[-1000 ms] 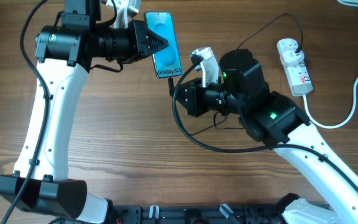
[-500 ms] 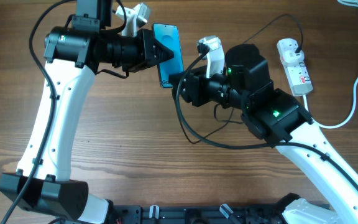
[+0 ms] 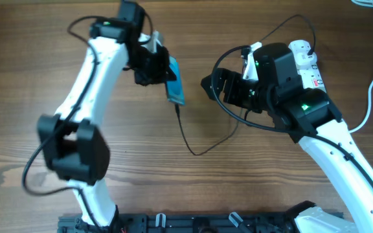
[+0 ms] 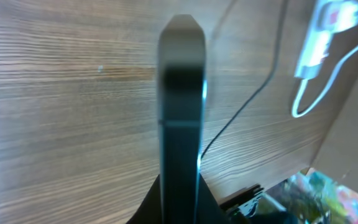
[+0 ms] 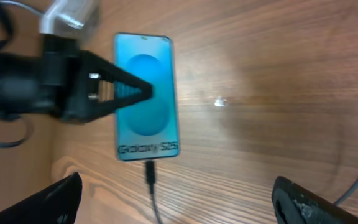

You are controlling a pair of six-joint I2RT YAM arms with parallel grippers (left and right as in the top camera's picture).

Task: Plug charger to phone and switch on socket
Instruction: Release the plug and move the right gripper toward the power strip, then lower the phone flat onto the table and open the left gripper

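Observation:
My left gripper (image 3: 164,74) is shut on the phone (image 3: 175,82) and holds it on edge well above the table. The left wrist view shows the phone (image 4: 182,112) edge-on between the jaws. Seen from the right wrist, the phone (image 5: 146,106) has a lit cyan screen with a left finger (image 5: 114,93) across it. The charger's plug tip (image 5: 150,174) meets the phone's bottom edge. Its thin black cable (image 3: 190,144) loops across the table toward the socket (image 3: 315,76), partly hidden by my right arm. My right gripper (image 3: 214,84) is open wide, right of the phone, holding nothing.
The socket's thick white cord (image 3: 368,97) curves along the table's right side. The socket (image 4: 328,22) and its white cord (image 4: 309,93) show at the top right of the left wrist view. Bare wooden table (image 3: 141,168) lies in front of both arms.
My right gripper has opened, let go of the plug and drawn back to the right. The left arm has turned the phone onto its edge and lowered it.

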